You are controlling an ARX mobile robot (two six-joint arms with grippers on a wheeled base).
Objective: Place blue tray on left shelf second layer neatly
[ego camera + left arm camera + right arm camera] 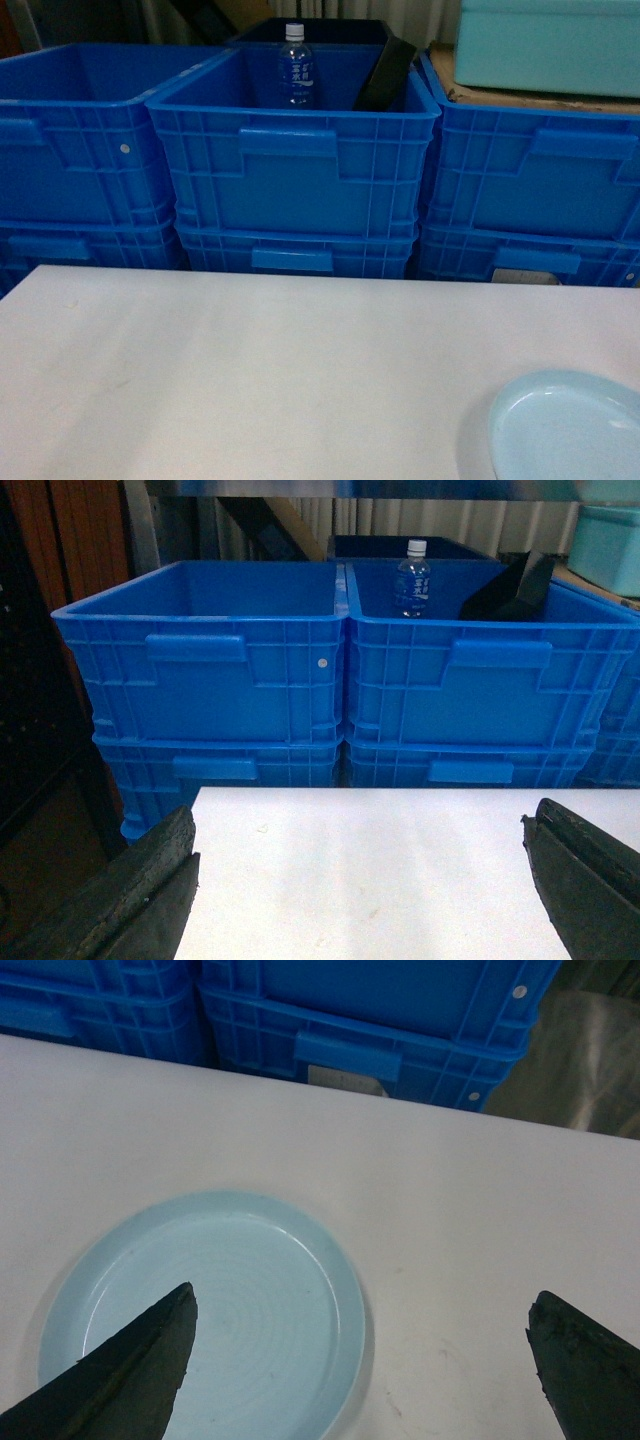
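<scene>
The right gripper hangs over the table with its two dark fingers wide apart, and nothing is between them. The blue tray lies flat on the table just under the left finger of this gripper. That finger covers part of the tray's near edge. The right finger is well off to the side of the tray, over bare table. I cannot tell if the left finger touches the tray. In the head view the tray sits at the near right corner of the table.

The left gripper also has its fingers far apart and holds nothing. It hangs over the left end of the table, with only white table below it.

Past both grippers, right behind the far edge of the table, stand stacked blue crates. In the middle top crate a clear bottle stands upright, and a black thing leans against the crate's right wall. To the right, above the crates, sits a teal box. At the top of the left wrist view a shiny metal bar runs across above the crates
</scene>
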